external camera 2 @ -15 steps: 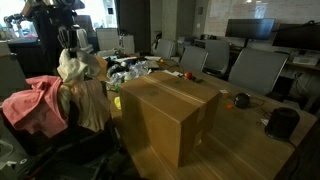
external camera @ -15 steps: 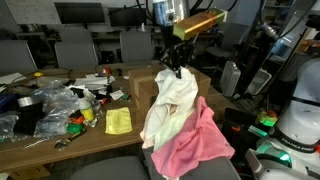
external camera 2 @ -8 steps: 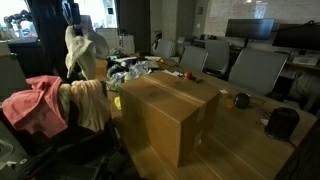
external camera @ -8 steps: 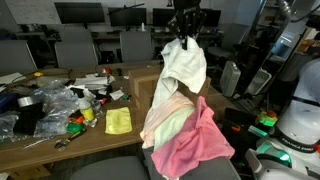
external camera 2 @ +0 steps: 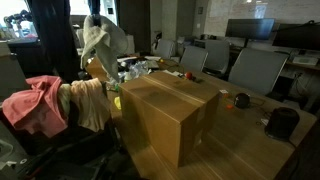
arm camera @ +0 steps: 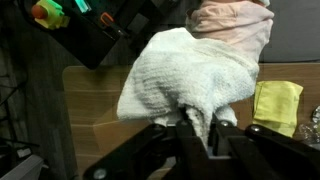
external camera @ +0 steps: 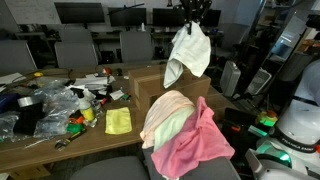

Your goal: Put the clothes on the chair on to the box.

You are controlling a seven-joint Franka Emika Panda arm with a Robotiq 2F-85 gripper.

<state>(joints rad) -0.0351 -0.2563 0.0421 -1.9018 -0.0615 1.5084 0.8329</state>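
My gripper [external camera: 190,18] is shut on a white cloth [external camera: 188,55] and holds it high in the air, hanging free above the cardboard box [external camera: 150,85]. The cloth also shows in the exterior view [external camera 2: 103,42] and in the wrist view [arm camera: 190,80], pinched between the fingers [arm camera: 198,128]. A cream cloth [external camera: 168,112] and a pink cloth [external camera: 195,145] still lie on the chair back. In the exterior view the pink cloth [external camera 2: 35,100] and a tan cloth [external camera 2: 88,100] hang on the chair beside the box [external camera 2: 170,115].
The wooden table [external camera: 60,140] holds a yellow cloth [external camera: 118,121], plastic bags and small clutter [external camera: 50,105]. Office chairs [external camera 2: 250,70] stand around. A white robot base [external camera: 300,125] stands at the side. Black objects [external camera 2: 283,122] lie on the table.
My gripper has risen and moved sideways with the white cloth, lifting it fully clear of the chair. The cream and pink cloths stayed on the chair.
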